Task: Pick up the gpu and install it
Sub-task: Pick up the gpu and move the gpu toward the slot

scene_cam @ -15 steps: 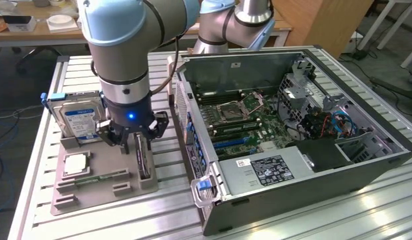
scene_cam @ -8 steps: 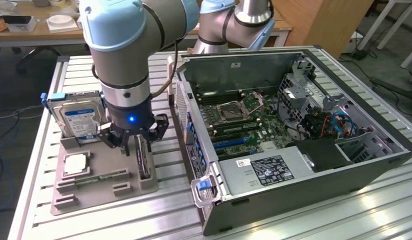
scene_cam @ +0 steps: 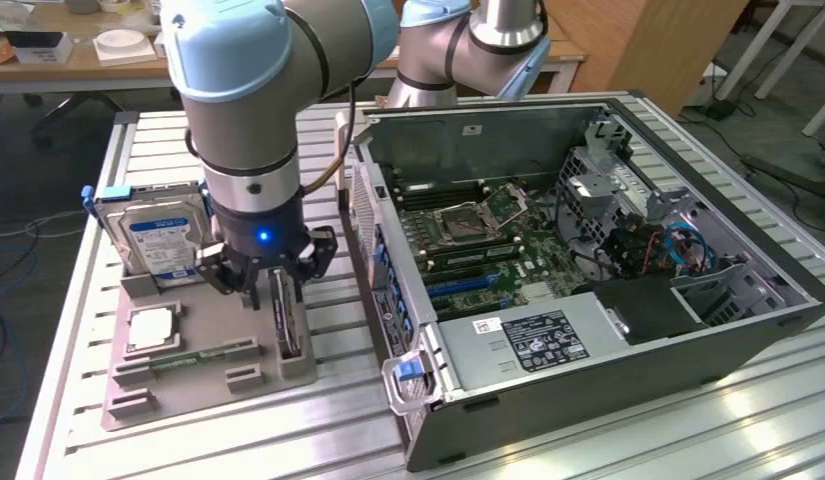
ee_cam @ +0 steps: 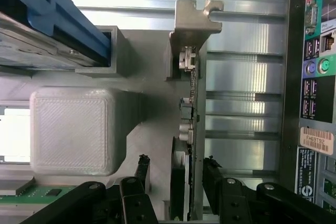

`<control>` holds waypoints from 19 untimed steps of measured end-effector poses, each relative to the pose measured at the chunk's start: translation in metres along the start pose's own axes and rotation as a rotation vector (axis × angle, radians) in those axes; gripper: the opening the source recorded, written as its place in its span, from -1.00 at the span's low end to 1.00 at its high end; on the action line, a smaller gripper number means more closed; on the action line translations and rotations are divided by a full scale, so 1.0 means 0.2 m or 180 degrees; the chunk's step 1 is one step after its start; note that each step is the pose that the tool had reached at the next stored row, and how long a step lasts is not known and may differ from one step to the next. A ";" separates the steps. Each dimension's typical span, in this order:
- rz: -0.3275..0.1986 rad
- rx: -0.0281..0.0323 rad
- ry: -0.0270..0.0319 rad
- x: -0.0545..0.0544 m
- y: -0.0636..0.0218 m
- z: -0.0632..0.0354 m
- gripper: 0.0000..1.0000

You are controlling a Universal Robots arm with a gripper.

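Gpu (scene_cam: 289, 322) (ee_cam: 189, 103) stands on edge in the grey holder (scene_cam: 252, 398), the gripper (scene_cam: 275, 287) (ee_cam: 176, 164) spread open astride it.

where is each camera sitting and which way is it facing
Exterior view: set high beside the table, looking down at the open computer case and parts holder; the arm and claw show.
Wrist view: on the wrist, looking down the claw onto the gpu; two fingers straddle it.
Shared: gpu, claw, hard drive, case.

Tray (scene_cam: 199, 392) on the surface (scene_cam: 732, 420), case (scene_cam: 626, 385) at the exterior view's right, drive (scene_cam: 152, 235) and gpu (scene_cam: 289, 320) standing in the tray
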State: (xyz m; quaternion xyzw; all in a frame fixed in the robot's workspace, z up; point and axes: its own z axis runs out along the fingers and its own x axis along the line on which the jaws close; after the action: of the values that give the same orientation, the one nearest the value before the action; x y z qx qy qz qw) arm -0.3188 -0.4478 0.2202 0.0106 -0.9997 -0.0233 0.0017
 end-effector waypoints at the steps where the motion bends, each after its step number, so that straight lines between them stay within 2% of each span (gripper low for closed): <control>1: 0.0000 0.0000 0.0000 0.00 0.000 0.004 0.06; 10: 0.0000 0.0000 0.0000 0.00 0.000 0.005 0.06; 11: 0.0000 0.0000 0.0000 0.00 0.000 0.004 0.03; 12: 0.0000 0.0000 0.0000 0.00 0.000 0.004 -0.10; 13: 0.0000 0.0000 0.0000 0.00 0.000 0.005 -0.10; 16: 0.0000 0.0000 0.0000 0.00 0.000 0.005 -0.45; 19: 0.0000 0.0000 0.0000 0.00 0.000 0.005 -0.47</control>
State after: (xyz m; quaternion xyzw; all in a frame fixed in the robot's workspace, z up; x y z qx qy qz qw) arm -0.3188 -0.4477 0.2193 0.0106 -0.9997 -0.0233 0.0018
